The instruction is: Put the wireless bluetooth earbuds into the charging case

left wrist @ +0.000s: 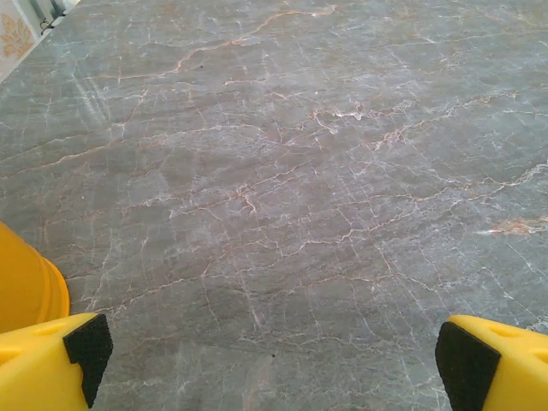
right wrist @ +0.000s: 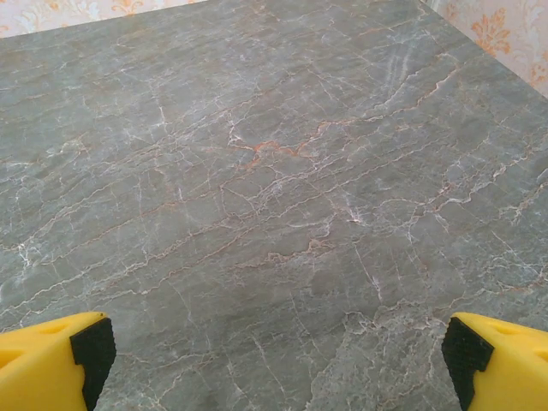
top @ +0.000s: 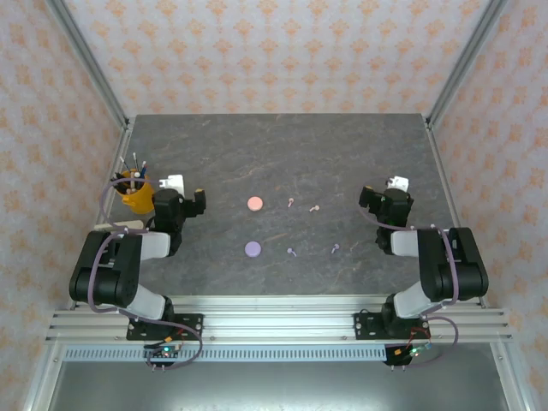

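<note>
Two pink earbuds (top: 291,203) lie just right of the pink case (top: 254,204). The lilac case (top: 253,249) and lilac earbuds (top: 291,252) sit on its near side. The left gripper (left wrist: 272,351) is well left of it and the right gripper (right wrist: 274,351) well right, both with fingers spread wide.

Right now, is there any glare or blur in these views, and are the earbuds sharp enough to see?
Top external: even, soft light, no hard shadows; the earbuds are tiny specks, shape barely readable. Left wrist: a pale sheen on the table at upper left, veins sharp. Right wrist: evenly lit, no glare, the fingers cropped at the lower corners.
</note>
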### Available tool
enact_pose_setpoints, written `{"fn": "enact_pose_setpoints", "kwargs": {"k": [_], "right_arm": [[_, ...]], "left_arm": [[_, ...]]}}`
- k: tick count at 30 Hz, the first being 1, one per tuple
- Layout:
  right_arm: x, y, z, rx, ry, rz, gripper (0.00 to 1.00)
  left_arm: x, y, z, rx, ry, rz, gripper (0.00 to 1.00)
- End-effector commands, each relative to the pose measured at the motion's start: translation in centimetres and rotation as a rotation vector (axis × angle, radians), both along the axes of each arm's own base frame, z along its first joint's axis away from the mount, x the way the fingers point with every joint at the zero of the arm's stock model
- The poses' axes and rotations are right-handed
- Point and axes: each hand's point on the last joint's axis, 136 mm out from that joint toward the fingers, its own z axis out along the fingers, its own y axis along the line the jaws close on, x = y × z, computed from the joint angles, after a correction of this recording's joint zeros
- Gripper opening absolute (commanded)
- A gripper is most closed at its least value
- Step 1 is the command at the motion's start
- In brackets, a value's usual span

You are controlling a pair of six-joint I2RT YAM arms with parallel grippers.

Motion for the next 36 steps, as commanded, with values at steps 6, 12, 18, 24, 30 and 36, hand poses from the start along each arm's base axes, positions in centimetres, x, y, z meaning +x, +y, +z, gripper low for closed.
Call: {"fn": "enact_pose_setpoints", "kwargs": {"k": [6, 12, 18, 24, 30, 36], "right_arm": [[0.7, -0.1, 1.2, -0.018, -0.041, -0.008, 0.99], [0.8, 0.0, 1.1, -0.015, -0.038, -0.007, 1.00], [0.9, -0.1, 1.0, 0.000, -0.036, -0.003, 1.00], [0.8, -0.4, 1.4, 0.011, -0.052, -0.006, 0.99], [0.6, -1.5, 7.7, 0.070, 0.024, -0.110, 0.99], [-0.8, -2.4, 13.1, 0.294, 0.122, -0.331, 1.00]], "left_arm": [[0.9, 0.2, 1.4, 0.029, -0.047, 0.015, 1.00], [0.9, 0.1, 1.3, 0.028, -0.043, 0.014, 1.00], [0.9, 0.1, 1.4, 0.027, -0.043, 0.014, 1.00], [0.9, 0.2, 1.4, 0.028, -0.047, 0.015, 1.00], [1.7, 0.7, 3.4, 0.048, 0.054, 0.064, 1.00], [0.7, 0.7, 7.5, -0.050, 0.068, 0.131, 1.00]]}}
